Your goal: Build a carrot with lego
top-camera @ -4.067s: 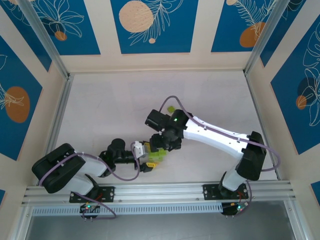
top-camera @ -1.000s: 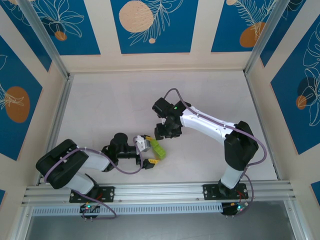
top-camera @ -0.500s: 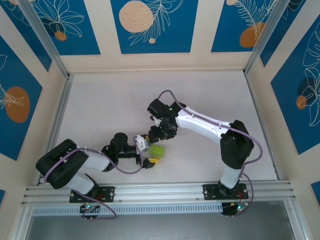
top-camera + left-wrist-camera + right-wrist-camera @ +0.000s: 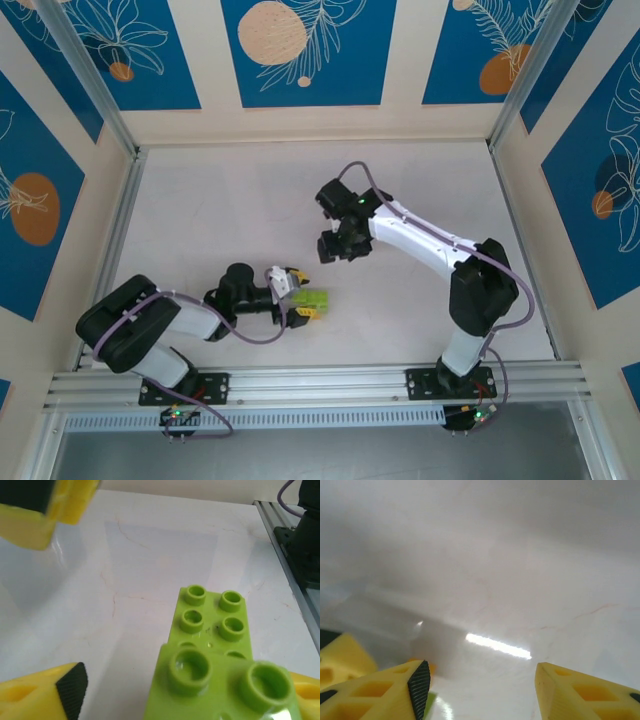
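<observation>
The carrot, a lime-green cluster of joined bricks (image 4: 312,300), lies studs up on the white table. In the left wrist view a brick sits on a longer green plate (image 4: 212,615). My left gripper (image 4: 297,295) is open and straddles the cluster (image 4: 220,685), which rests close to the right-hand finger (image 4: 305,687) with a wide gap to the other. My right gripper (image 4: 333,250) hovers up and right of the cluster, open and empty (image 4: 480,680). A sliver of orange brick (image 4: 431,668) peeks out beside its left finger.
A yellow fingertip (image 4: 47,507) of the right arm hangs at the upper left of the left wrist view. The aluminium rail (image 4: 320,380) runs along the near table edge, and patterned walls (image 4: 300,50) enclose the table on three sides.
My right gripper has pulled back up and to the right, away from the green cluster. The cluster stays between the left gripper's fingers, and the left arm has barely moved.
</observation>
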Robot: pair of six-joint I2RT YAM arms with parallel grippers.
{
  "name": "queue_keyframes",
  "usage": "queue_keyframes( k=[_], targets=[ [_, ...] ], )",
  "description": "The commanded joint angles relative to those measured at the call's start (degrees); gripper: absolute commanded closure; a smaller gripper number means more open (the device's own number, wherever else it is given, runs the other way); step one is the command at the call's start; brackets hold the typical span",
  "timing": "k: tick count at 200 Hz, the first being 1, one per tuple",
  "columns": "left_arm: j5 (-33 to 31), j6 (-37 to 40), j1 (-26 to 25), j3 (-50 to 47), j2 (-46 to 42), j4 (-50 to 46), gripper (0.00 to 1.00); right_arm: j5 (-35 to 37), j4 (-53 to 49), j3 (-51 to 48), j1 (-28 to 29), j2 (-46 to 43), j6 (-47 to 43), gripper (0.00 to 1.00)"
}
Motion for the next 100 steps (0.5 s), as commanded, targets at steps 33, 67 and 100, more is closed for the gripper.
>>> queue_keyframes(
  k=[33, 67, 100],
  targets=[
    [4.47, -0.32, 0.59, 2.92, 2.22, 2.74, 0.31, -1.60, 1.43, 11.26, -10.98, 13.21, -7.78, 0.39],
    [5.25, 0.03, 0.65, 3.28, 2.94, 2.25, 0.39, -0.31, -0.13, 23.12, -12.09, 25.20, -12.12, 0.39],
    [4.74, 0.95, 0.63, 3.17, 2.49, 0.87, 0.41, -0.52, 1.49, 28.20, -12.25, 30.38, -18.11, 0.38]
  ],
)
